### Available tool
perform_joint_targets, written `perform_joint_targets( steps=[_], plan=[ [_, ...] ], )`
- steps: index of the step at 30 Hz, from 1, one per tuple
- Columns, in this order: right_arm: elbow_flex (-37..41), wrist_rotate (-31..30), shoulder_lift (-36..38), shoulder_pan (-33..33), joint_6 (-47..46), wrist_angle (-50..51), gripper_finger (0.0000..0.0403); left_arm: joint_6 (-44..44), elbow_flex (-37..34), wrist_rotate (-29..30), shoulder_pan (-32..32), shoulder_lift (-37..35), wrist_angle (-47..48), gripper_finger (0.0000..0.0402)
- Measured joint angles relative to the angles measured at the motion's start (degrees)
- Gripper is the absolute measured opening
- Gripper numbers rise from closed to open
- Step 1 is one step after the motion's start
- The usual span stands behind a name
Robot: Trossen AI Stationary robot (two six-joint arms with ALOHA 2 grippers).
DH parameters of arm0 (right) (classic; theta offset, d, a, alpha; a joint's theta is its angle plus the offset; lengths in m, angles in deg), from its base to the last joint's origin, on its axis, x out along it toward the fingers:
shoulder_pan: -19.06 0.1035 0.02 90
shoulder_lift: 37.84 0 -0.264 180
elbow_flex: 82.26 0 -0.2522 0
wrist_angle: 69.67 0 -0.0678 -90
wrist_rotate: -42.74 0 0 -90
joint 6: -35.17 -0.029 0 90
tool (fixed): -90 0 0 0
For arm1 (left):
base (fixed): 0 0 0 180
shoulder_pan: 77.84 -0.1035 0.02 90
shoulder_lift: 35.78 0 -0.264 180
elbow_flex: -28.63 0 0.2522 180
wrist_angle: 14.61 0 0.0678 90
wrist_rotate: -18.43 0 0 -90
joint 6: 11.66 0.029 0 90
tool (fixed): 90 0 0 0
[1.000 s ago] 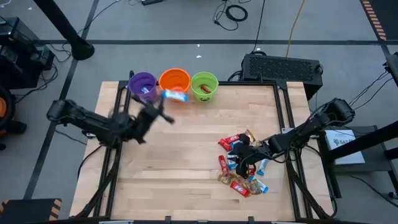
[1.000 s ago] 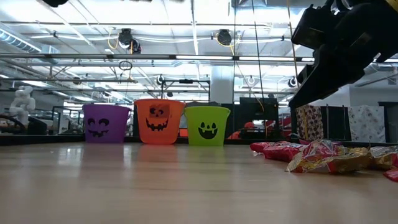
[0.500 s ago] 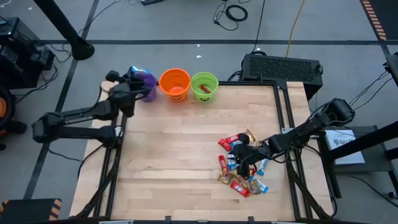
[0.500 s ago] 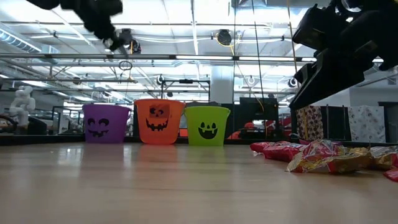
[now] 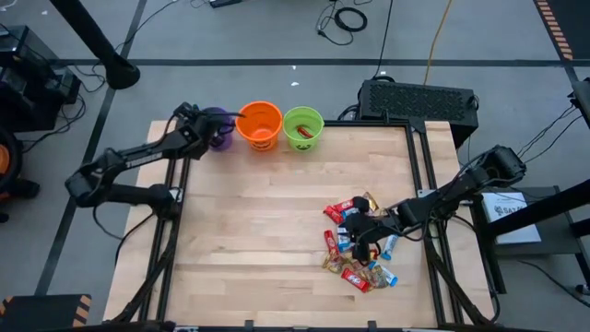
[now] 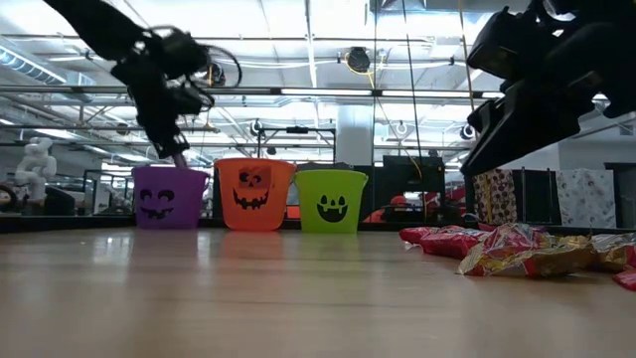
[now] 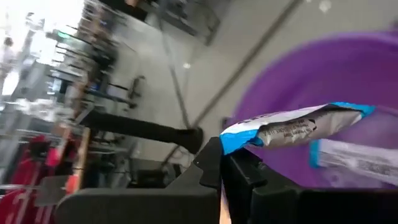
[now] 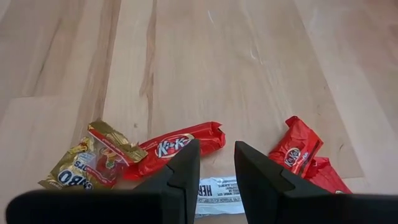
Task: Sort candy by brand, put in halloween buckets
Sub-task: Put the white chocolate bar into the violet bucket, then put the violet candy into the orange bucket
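Note:
Three halloween buckets stand on their bases at the table's far edge: purple (image 5: 221, 140), orange (image 5: 259, 123) and lime green (image 5: 303, 127). My left gripper (image 5: 205, 126) hangs just over the purple bucket's (image 6: 169, 197) mouth, shut on a blue and silver candy (image 7: 298, 124). Another wrapped candy (image 7: 354, 158) lies inside that bucket (image 7: 323, 74). A pile of red, gold and blue candy (image 5: 355, 244) lies on the table's right near part. My right gripper (image 8: 216, 163) hovers open over the pile (image 8: 180, 146), with nothing between its fingers. My left gripper pinches the candy's blue crimped end (image 7: 233, 140) between its two fingertips. The fingers slant down from the table's left and near side. The candy sticks out beyond the fingertips, lifted clear, over the purple bucket's opening.
The green bucket holds a red candy (image 5: 302, 132). A dark box (image 5: 419, 100) sits beyond the table's far right corner. The bare wooden table top (image 5: 249, 221) stretches between the buckets and the pile.
My left gripper has swung with the blue candy from in front of the orange bucket toward the table's far left corner, turning as it went. It sank to just above the purple bucket's rim.

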Motion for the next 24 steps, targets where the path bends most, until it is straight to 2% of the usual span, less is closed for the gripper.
perform_joint_targets(
  steps=[4, 8, 10, 13, 15, 18, 21, 24],
  plan=[
    [0.0, 0.0, 0.0, -0.1, -0.3, 0.0, 0.0091, -2.2, 0.0, -1.7, -1.6, 2.2, 0.0, 0.0056],
    [0.0, 0.0, 0.0, -0.1, -0.4, 0.0, 0.0091, -2.0, 1.2, -0.6, -1.5, 0.8, 0.5, 0.011],
    [0.0, 0.0, 0.0, -0.1, -0.5, 0.0, 0.0091, -2.3, 3.8, -0.3, -0.8, -0.9, 4.2, 0.0131],
    [0.0, -0.3, 0.0, -0.2, -0.5, 0.0, 0.0091, -7.4, 8.5, -1.0, 1.8, -4.1, 13.2, 0.0148],
    [-0.4, -1.1, 0.1, -0.6, -0.4, 2.2, 0.0091, -11.8, 11.5, -6.8, 4.4, -6.8, 18.8, 0.0151],
    [-5.5, -5.4, 0.2, -1.6, -2.2, 13.1, 0.0091, -20.0, 13.0, -18.3, 8.5, -11.3, 23.5, 0.0151],
    [-11.9, -7.0, 0.4, -2.3, -3.3, 25.4, 0.0091, -27.4, 11.9, -28.7, 12.9, -15.6, 23.5, 0.0145],
    [-15.7, -7.1, 0.4, -3.0, -3.7, 34.0, 0.0091, -34.0, 10.1, -35.4, 18.0, -18.4, 22.0, 0.0135]
  ],
)
